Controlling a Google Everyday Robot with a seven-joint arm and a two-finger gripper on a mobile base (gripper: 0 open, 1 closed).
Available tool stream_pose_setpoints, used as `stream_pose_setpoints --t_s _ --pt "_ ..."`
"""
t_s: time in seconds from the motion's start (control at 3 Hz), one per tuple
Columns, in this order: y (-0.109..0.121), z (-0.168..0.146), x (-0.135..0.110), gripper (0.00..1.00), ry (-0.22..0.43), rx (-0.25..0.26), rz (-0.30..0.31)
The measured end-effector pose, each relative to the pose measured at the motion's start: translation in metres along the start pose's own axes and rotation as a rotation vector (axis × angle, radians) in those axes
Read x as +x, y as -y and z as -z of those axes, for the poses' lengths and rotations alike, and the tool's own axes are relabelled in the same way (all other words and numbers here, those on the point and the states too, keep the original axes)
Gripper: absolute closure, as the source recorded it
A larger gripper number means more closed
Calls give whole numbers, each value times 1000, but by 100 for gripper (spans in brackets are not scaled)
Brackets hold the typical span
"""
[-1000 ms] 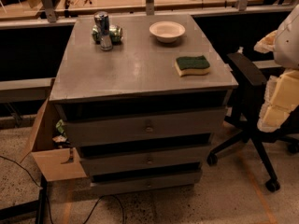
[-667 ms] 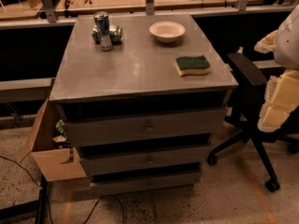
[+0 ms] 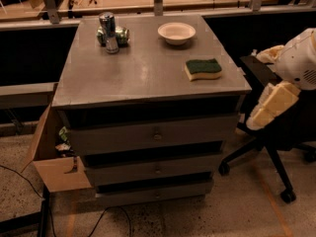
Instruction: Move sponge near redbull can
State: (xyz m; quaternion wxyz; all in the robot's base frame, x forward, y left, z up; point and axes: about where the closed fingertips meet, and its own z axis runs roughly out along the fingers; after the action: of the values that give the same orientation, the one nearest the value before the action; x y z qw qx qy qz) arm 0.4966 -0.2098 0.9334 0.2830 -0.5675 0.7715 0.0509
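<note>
Nothing moved: sponge (image 3: 203, 68) on cabinet top (image 3: 143, 75), well apart from pincer (image 3: 269, 106), apparently off its edge; spread unclear.

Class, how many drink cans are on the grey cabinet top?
2. The slim silver-and-blue redbull can stands upright at the back left; a stouter green-and-silver can lies behind it. None seems hidden. The gripper hangs right of the cabinet.

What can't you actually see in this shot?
In the camera view:
The pale beige tool, right of the grey cabinet: its arm is cut off by the right edge.
The stout green and silver can: partly hidden behind the slim silver and blue can.
The grey drawers: fronts hide their contents.
</note>
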Motion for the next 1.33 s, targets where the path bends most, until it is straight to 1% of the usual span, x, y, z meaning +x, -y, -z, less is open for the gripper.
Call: stream_pose_setpoints --t_s 0.33,0.67,1.0,1.33 --pt "15 -42 -1 0 201 22 -106" --pt "44 -70 -8 0 358 82 -239" --pt "66 -68 -14 0 392 160 -257" --pt "65 -68 -14 0 389 159 -255"
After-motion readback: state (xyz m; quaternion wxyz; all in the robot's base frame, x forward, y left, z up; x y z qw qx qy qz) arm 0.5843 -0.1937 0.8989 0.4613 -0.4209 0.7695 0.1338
